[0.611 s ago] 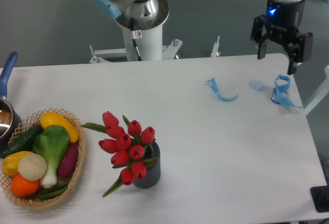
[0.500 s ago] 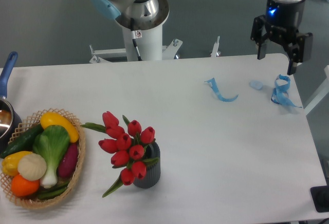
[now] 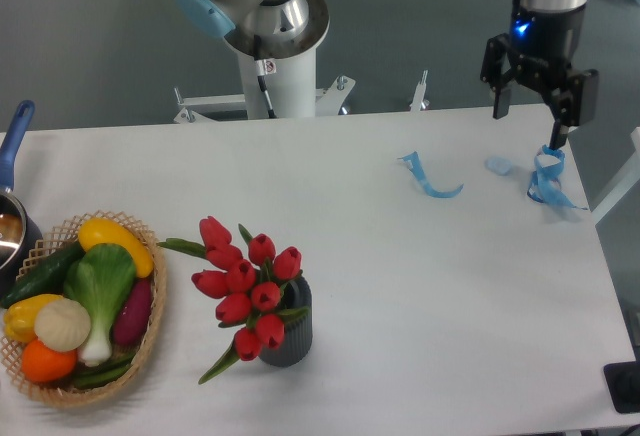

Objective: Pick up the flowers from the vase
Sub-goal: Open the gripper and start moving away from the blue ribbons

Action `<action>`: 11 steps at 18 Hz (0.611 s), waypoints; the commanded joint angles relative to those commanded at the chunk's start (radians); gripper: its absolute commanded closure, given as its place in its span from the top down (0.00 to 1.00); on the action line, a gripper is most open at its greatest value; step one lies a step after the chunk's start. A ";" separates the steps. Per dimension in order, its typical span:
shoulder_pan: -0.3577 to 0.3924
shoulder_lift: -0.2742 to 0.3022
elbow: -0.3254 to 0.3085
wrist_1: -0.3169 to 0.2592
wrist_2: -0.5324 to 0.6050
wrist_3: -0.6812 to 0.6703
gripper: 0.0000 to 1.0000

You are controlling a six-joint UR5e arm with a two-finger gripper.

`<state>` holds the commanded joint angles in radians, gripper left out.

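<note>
**Tulips wait as gripper hangs across the table**

A pot and a vegetable basket sit at the far left, well apart from the fingers. Nearer, though not near, the flowers stand upright in the vase, untouched. Blue ribbon scraps lie just below and left of the fingers. At far right the gripper hangs above the table edge, jaws spread and empty. The approach looks unstarted; next it likely must cross left, descend and close around the stems.

The flowers stand in the vase (tool spread wide, well apart).
</note>
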<state>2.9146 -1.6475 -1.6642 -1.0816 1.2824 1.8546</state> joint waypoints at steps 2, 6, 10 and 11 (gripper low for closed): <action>-0.008 0.008 -0.012 0.006 0.002 -0.053 1.00; -0.038 0.000 -0.046 0.014 -0.002 -0.159 1.00; -0.087 -0.006 -0.089 0.020 -0.053 -0.262 1.00; -0.094 -0.006 -0.091 0.020 -0.096 -0.312 1.00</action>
<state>2.8211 -1.6536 -1.7549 -1.0615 1.1862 1.5422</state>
